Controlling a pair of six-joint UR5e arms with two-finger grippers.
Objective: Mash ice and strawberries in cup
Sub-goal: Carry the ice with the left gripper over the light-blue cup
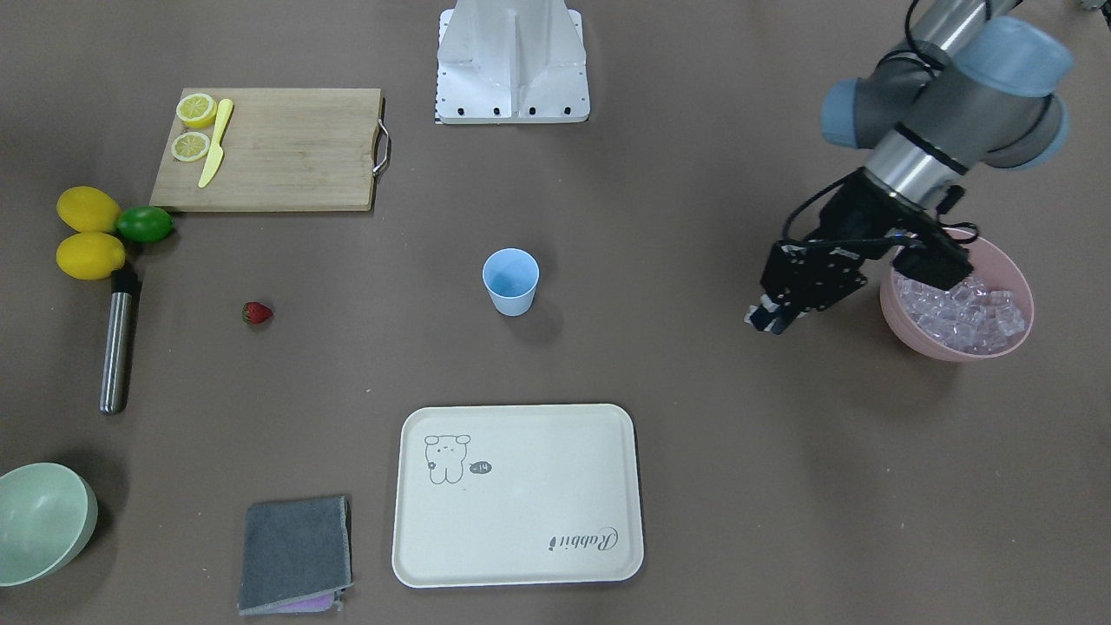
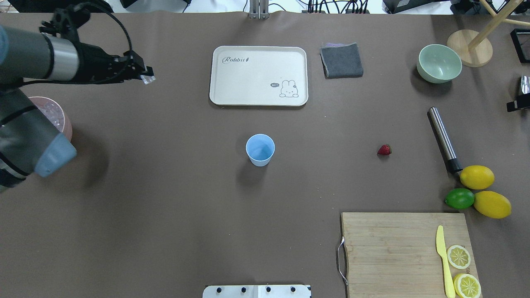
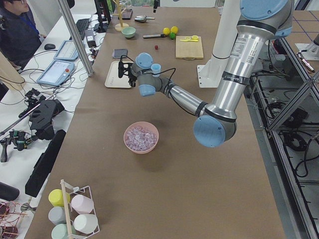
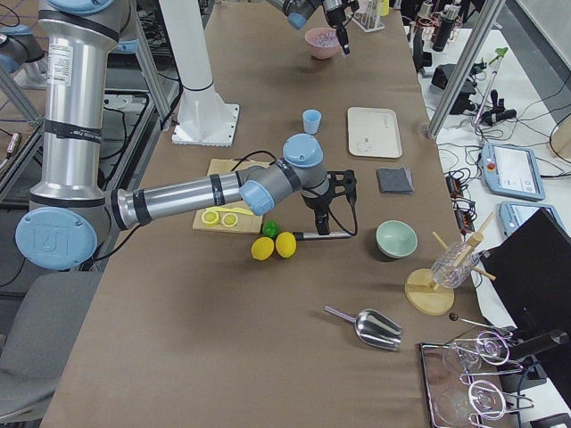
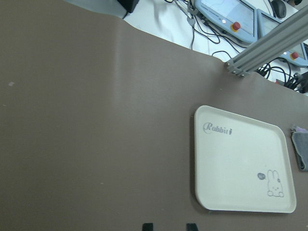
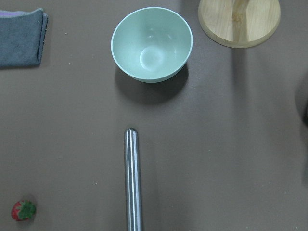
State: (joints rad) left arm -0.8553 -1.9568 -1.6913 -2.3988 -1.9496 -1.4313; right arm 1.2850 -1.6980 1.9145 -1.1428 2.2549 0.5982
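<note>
A: Left gripper [image 1: 762,319]?
B: Above the table, just beside the pink bowl [image 1: 913,342]. Fingers slightly apart; it grips an ice cube.
A: Right gripper [image 4: 321,221]?
B: Over the pestle [image 1: 115,347]. Grip: open, empty.
A: Task things?
B: Ice [image 1: 959,312] is in the bowl. Cup [image 1: 510,279] is upright mid-table. Strawberry [image 1: 257,312] is on the table, well apart.

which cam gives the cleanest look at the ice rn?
Exterior left: the ice fills the pink bowl with nothing in front of it. Front-facing shows the cubes larger, but the left arm covers part of the bowl. In overhead the arm hides most of it. In exterior right it is far and tiny. The wrist views show none.
</note>
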